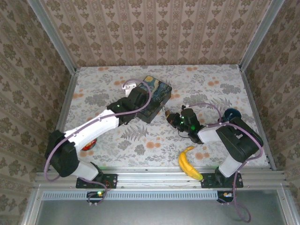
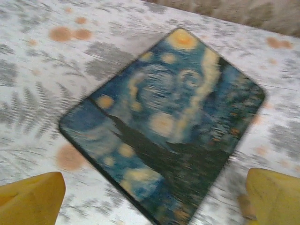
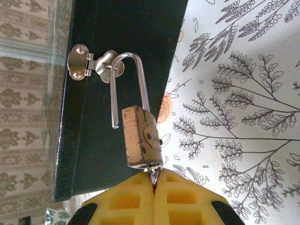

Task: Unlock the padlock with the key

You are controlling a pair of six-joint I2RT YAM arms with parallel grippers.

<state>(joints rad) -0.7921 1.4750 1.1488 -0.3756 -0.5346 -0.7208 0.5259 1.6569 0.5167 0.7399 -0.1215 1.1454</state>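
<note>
One padlock [image 3: 140, 138] is hanging by its thin shackle [image 3: 136, 70] from the clasp [image 3: 93, 65] on the dark side of the single painted box [image 3: 122, 28], directly ahead of the right gripper [image 3: 153, 187]. One key [image 3: 153, 172] is sitting in the bottom of the lock. The right gripper is pinching it between closed yellow pads [image 3: 126, 201], presumably so that a roll of the wrist can turn it. One leg of the shackle is showing free beside the brass body rather than inside it, so the lock is looking sprung already, though it is not yet lifted off the clasp. The left gripper [image 2: 151, 206] is hovering above the box lid with its two fingers [image 2: 30, 199] spread wide and gripping nothing; it is probably waiting there to steady the box. From above, one banana [image 1: 189, 163] is lying on the counter [image 1: 211, 84] behind the right gripper, near that arm's base and well apart from the lock.
</note>
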